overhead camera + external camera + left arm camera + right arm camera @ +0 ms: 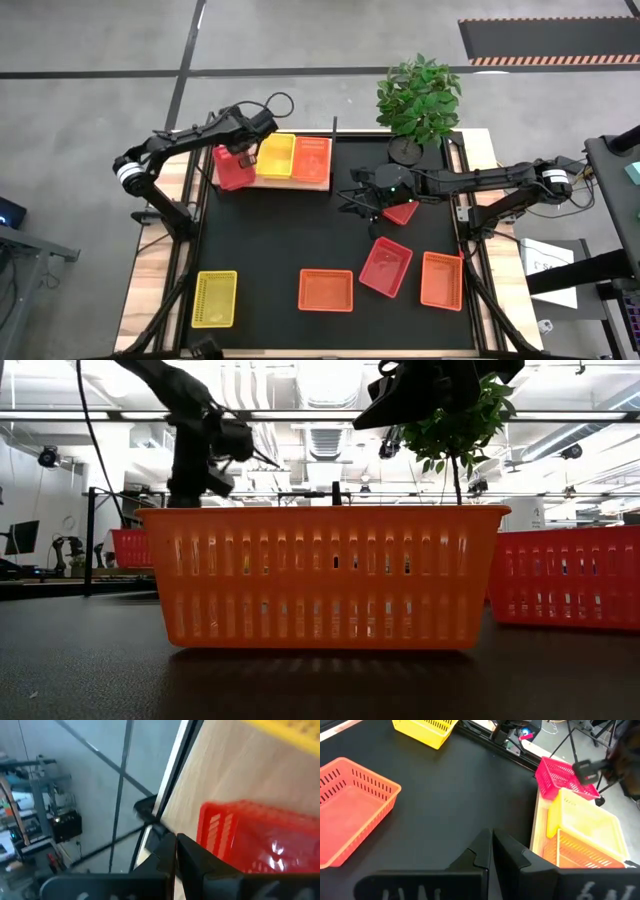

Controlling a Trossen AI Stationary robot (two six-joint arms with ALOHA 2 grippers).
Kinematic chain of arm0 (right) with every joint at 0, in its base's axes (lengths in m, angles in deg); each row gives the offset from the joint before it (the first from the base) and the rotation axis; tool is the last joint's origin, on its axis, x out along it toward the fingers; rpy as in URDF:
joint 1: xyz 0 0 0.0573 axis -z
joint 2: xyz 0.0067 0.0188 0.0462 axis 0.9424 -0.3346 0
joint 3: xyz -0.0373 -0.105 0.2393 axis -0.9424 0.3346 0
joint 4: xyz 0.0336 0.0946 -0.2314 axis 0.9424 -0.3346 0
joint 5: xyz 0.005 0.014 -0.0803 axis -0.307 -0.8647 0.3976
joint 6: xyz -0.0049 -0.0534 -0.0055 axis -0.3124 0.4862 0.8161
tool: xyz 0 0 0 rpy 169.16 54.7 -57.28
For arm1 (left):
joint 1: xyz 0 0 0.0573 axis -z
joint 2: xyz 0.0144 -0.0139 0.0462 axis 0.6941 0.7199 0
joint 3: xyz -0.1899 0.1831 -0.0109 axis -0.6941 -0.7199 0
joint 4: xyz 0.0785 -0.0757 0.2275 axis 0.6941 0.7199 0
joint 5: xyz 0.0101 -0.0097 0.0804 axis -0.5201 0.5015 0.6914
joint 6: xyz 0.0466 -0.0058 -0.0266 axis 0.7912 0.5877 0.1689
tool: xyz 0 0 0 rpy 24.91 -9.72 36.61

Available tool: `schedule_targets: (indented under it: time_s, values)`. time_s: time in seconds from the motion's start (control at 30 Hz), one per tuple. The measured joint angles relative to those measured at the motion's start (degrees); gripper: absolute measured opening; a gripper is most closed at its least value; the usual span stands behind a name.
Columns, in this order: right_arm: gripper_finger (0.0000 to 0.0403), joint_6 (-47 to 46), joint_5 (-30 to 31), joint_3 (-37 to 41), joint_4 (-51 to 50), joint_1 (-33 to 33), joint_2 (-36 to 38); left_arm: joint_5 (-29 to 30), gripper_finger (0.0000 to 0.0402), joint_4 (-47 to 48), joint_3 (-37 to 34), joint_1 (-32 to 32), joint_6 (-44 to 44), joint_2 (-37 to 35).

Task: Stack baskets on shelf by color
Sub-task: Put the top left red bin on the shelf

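Note:
The light-wood shelf (322,185) lies at the mat's far left. It bears a red basket (232,168), tilted at its left end, then a yellow basket (276,155) and an orange one (311,160). My left gripper (175,845) is shut and hovers by the red basket's (260,840) corner, over the shelf's left edge. My right gripper (491,845) is shut on nothing above mid-mat, with another red basket (401,212) partly hidden under its arm. On the near mat lie a yellow (215,298), an orange (326,290), a red (386,266) and another orange basket (441,280). My left gripper stands shut beside the red basket's corner (202,817), slanting down from the table's left. Whether its fingers touch the basket I cannot tell. Nothing sits between the fingers.
A potted plant (420,100) stands at the table's far edge, right of the shelf. Bare black mat (280,230) stretches between the shelf and the near row of baskets. In the low view an orange basket (325,575) fills the foreground.

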Motion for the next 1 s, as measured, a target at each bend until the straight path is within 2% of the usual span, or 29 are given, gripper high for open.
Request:
schedule_targets:
  time_s: [0.07,0.13,0.23,0.37,0.47,0.57,0.7,0.83,1.0]
  values:
    - [0.0009,0.0,0.0,0.0,-0.02,0.0,0.0,-0.67,0.0,3.59,1.45,1.13,-3.45,-1.47]
    - [0.0009,0.25,0.0,0.0,-0.02,0.0,0.0,-4.54,0.0,7.13,2.51,2.69,-8.17,-3.34]
    - [0.0009,0.54,0.01,0.0,-0.04,0.0,0.0,-16.52,0.0,8.8,2.68,5.32,-13.86,-7.47]
    - [0.0009,0.96,0.02,0.0,0.0,0.02,0.0,-32.95,0.0,8.48,1.33,10.0,-17.06,-12.77]
    - [0.0009,0.99,0.0,0.0,0.02,0.09,0.0,-38.73,0.0,8.35,-0.52,14.6,-18.7,-16.23]
    - [0.0009,0.99,0.0,0.0,0.02,0.09,0.0,-38.86,0.0,8.35,-3.74,18.75,-20.84,-18.52]
    - [0.0009,0.96,0.0,0.0,0.06,0.09,0.0,-32.28,0.0,7.86,-8.87,22.11,-25.48,-19.54]
    - [0.0009,0.85,0.0,0.0,0.09,0.09,0.0,-25.58,0.0,7.87,-13.52,22.34,-28.52,-18.31]
    - [0.0009,0.62,-0.01,0.0,0.1,0.09,0.0,-24.27,0.0,8.45,-17.0,21.97,-28.51,-15.51]
